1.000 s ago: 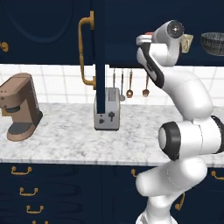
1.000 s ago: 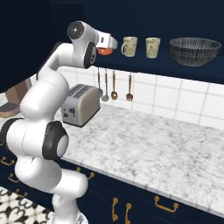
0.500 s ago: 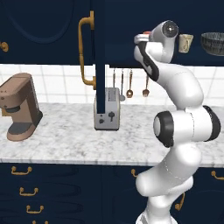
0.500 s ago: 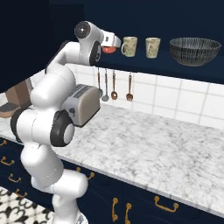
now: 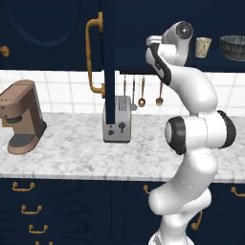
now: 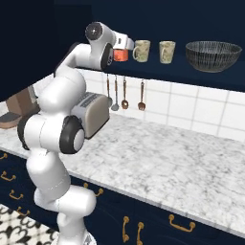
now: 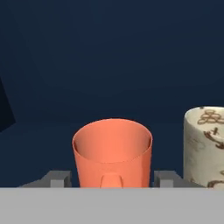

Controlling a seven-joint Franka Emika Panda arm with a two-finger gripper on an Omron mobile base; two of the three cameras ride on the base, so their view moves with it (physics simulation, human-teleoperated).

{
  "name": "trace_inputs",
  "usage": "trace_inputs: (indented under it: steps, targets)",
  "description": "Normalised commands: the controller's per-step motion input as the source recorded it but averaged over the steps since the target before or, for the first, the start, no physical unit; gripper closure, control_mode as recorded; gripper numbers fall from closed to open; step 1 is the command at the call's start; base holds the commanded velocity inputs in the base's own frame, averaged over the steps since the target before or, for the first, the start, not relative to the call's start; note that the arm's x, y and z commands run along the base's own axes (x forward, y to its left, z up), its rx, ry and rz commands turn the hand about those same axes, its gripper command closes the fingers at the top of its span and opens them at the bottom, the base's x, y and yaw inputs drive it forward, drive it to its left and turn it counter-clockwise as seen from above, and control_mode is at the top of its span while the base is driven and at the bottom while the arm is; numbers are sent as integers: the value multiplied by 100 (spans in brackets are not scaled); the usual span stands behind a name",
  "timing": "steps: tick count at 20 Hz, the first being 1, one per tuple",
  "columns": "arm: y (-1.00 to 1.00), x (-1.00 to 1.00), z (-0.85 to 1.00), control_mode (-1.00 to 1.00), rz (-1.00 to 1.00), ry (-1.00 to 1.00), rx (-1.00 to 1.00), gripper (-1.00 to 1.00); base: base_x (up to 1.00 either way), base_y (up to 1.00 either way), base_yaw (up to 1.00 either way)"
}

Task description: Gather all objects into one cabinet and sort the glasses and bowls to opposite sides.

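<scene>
The orange tumbler [image 7: 112, 153] stands upright between my gripper's [image 7: 112, 179] two fingertips, which stand open with a gap on each side of it. In the right base view the gripper [image 6: 122, 52] is open around this orange tumbler [image 6: 120, 55] at the left end of the open cabinet's shelf [image 6: 191, 68]. To its right stand two cream tumblers [image 6: 141, 50] [image 6: 167, 51], then the wide dark bowl [image 6: 213, 56] at the far right. One cream tumbler [image 7: 205, 146] is close on the right in the hand view. The left base view shows a cream tumbler [image 5: 203, 47] and the bowl [image 5: 233, 48] beyond my arm.
The navy cabinet door [image 5: 109, 57] hangs open edge-on with its brass handle [image 5: 93, 55], just left of my arm. Below are a silver toaster [image 5: 117, 125], copper spoons [image 5: 142, 93] on the tiled wall, a brown coffee machine [image 5: 21, 117] and the marble counter [image 6: 182, 162].
My arm's elbow has swung round while the hand stays at the shelf's left end. The orange tumbler has shifted slightly toward the cream tumblers and a little lower.
</scene>
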Motion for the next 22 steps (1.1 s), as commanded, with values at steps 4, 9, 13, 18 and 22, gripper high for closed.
trace_inputs:
  steps: [4, 9, 13, 18, 22]
  targets:
    - [-2, -33, 0, -100, 0, -5, 0, -100, 0, 0, 0]
    - [0, -100, 0, -100, 0, -19, 0, -100, 0, 0, 0]
    - [-20, -100, -1, -100, 0, -21, 0, -100, 0, 0, 0]
    - [-40, -100, -16, -100, 0, -15, 0, -100, 0, 0, 0]
    - [-36, -100, -73, -100, 0, -1, -8, -100, 0, 0, 0]
